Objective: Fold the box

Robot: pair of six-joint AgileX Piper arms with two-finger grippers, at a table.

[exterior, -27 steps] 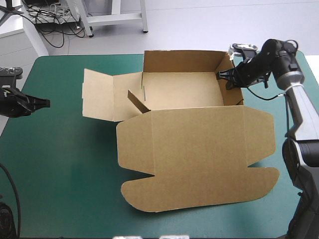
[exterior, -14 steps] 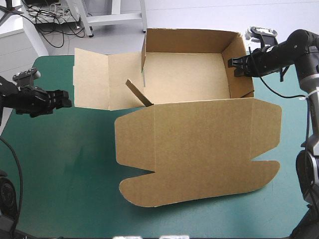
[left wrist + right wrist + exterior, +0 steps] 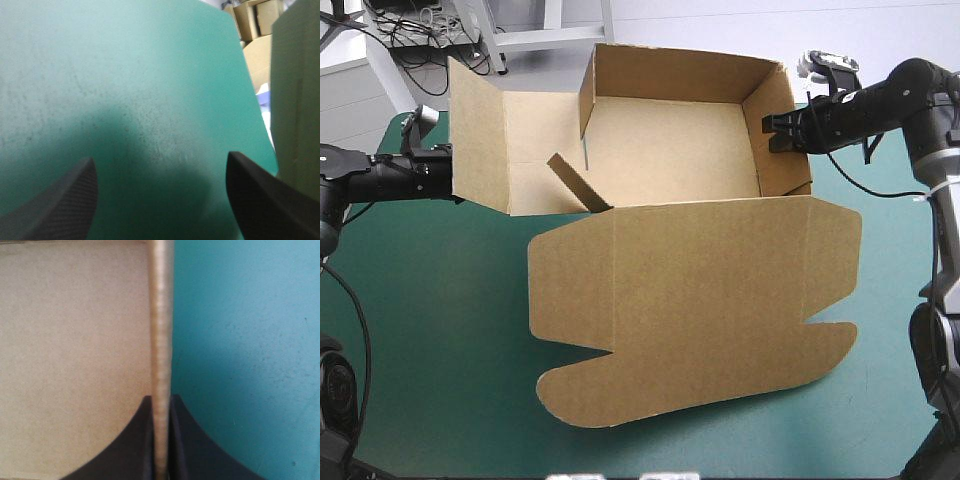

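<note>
The brown box stands in the far half of the teal-green table, with its back and right walls raised and its lid lying flat toward the front. My right gripper is shut on the right wall; in the right wrist view the wall's edge runs between its fingers. The left flap stands tilted up. My left gripper is right against the flap's outer face. It is open over bare cover, with the flap beside one finger. A small tab slants up at the box's front left corner.
Bare teal-green cover stretches along the front left and a strip runs along the front right. More brown board shows beyond the table's edge in the left wrist view. The box's back wall reaches past the table's far edge.
My left gripper has opened and moved right, up to the left flap. The flap has risen, and the box has shifted a little left. The right gripper keeps its hold.
</note>
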